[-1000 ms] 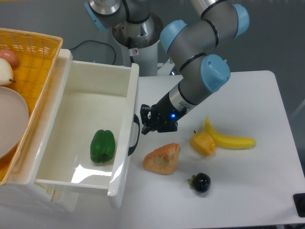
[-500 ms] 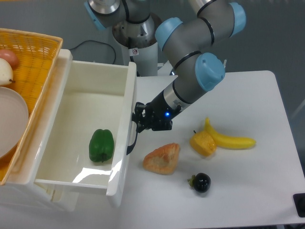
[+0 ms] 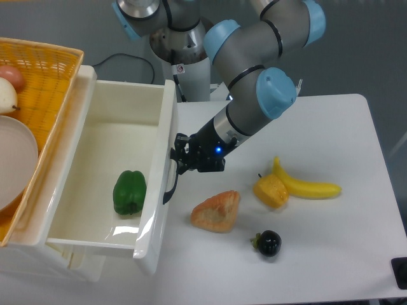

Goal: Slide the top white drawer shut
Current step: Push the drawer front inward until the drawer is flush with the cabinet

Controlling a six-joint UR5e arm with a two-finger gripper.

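A: Item one, top white drawer (image 3: 108, 136): where does it lie from the pincer?

B: Directly to the pincer's (image 3: 177, 155) left in the camera view, partly pulled out; its front panel runs crosswise to the push line.

A: Item two, black handle (image 3: 170, 185)?

B: On that panel, touching the pincer tips.

A: Pincer state?

B: Tips against the handle; pressed together.

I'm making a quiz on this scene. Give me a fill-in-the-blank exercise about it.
1. Inside the glossy white plastic drawer lies a green ____.
2. The tool presses against the drawer's curved black ____.
3. The yellow banana lies on the white ____.

Missing: pepper; handle; table
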